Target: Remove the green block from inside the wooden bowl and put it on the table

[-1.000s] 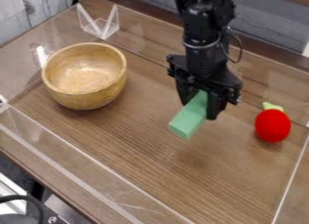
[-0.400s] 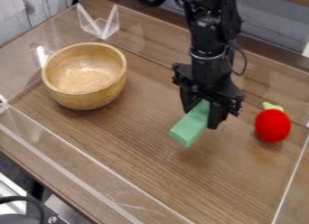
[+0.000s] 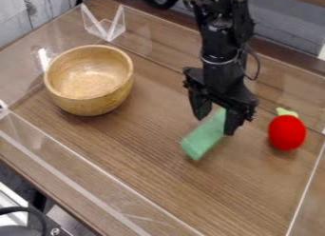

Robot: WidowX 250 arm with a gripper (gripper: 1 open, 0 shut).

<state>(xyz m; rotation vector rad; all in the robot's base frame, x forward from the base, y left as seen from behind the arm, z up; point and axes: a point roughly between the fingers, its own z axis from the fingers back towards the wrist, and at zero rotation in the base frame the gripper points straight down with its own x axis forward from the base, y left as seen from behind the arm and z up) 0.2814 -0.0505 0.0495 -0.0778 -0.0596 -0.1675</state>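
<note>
While the green block [image 3: 202,140] drops toward the worktop [image 3: 114,168], the released pincer [image 3: 218,114] is still around it; it looks light, rigid, best gripped across its narrow sides.

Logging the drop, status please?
Hand opening around green block. Block dropping to table, out of wooden bowl. Nothing in the way.

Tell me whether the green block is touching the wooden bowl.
Apart. The camera view shows the green block dropping toward the table from the gripper, with a wide stretch of bare tabletop between it and the wooden bowl.
</note>
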